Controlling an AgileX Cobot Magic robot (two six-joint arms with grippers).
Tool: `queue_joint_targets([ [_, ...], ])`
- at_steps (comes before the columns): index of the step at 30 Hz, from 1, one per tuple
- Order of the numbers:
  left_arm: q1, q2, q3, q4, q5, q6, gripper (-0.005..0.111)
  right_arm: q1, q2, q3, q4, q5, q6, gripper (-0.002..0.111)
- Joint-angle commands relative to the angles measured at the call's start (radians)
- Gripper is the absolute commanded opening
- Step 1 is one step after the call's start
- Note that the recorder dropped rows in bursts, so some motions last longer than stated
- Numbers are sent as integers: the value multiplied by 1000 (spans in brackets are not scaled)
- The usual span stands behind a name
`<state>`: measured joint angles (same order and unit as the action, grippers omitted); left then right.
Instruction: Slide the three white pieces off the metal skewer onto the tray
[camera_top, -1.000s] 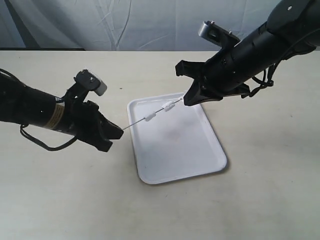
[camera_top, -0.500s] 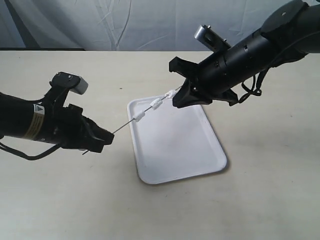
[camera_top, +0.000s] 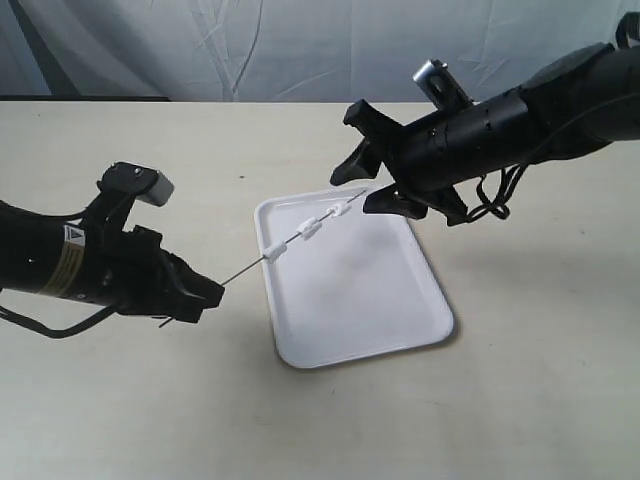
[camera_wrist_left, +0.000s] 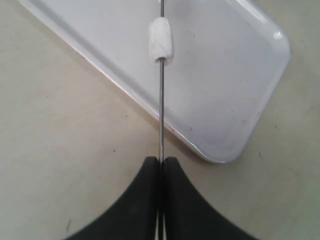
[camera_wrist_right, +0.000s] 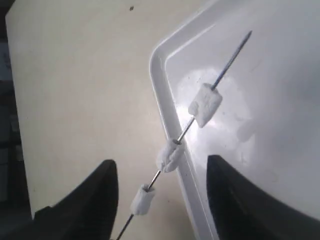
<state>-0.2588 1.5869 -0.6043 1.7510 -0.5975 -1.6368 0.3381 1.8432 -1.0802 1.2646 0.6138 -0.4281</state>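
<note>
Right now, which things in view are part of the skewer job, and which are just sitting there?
Part of the job:
- metal skewer
- three white pieces, threaded on it
- tray
- left gripper, shut on the skewer
- right gripper, open at the skewer's free end

Just there:
- table
- cloth backdrop
</note>
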Motion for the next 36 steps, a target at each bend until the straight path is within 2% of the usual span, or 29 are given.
queue_joint_targets([
  [1,0,-38,7,-7,4,-4,0,1,-1,79,232,-62,-149,51],
  [3,0,-79,7,-7,36,-4,0,1,-1,142,467,-71,-333,48],
  [4,0,-89,7,-7,40,-4,0,1,-1,160,480,-71,-383,47],
  [10,0,-123,7,-8,18,-4,0,19,58,121,480,-26,-415,47],
  [13,0,-123,26,-7,54,-5,0,31,69,83,480,1,-438,47],
  [36,0,-127,40,-23,-33,-3,0,34,69,58,480,-51,-436,47],
])
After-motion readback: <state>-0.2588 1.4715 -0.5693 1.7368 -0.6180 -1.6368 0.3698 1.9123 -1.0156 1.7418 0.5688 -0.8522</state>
